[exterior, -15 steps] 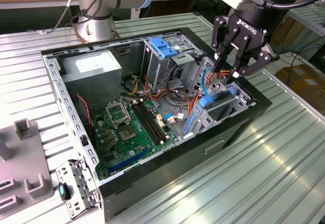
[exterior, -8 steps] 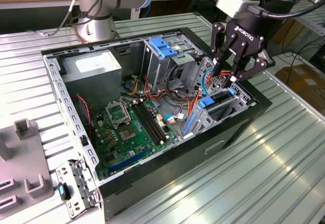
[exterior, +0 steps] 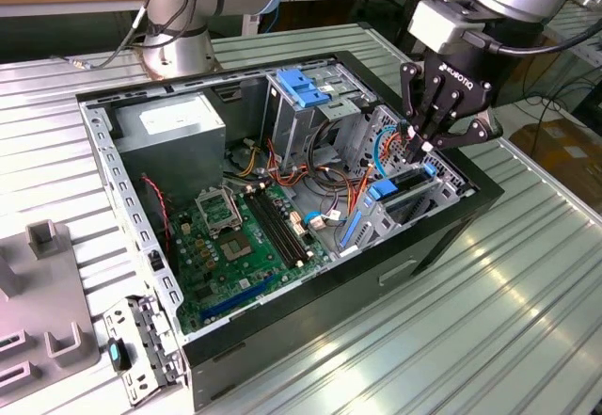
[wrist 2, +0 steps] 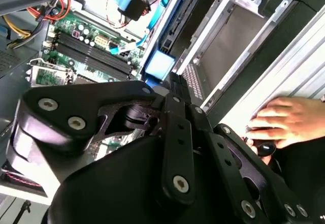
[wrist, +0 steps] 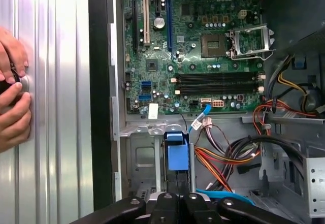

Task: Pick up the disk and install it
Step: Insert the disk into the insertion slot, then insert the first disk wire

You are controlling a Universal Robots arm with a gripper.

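- The orange and red cables (exterior: 350, 199) lie between the blue-handled drive cage (exterior: 303, 90) and the disk (exterior: 410, 185). I judge they must not get trapped under the drive as it goes down.
- The step in hand looks like seating the disk in its bay. The bay is to the exterior view's right of the cage, by the front wall of the case (exterior: 282, 335). The disk is best pushed straight along the bay's guides, with both rails level and no twist.
- The gripper (exterior: 419, 144) hangs over the disk, on the side away from the cage. Its jaws look drawn close together, with nothing between them. A light, centred hold should stop the disk skewing.
- The disk is a flat dark slab, tilted in the bay. A blue plastic tab (exterior: 381, 190) sits at its end nearest the cage, and there is a strip of blue rail at its far end.
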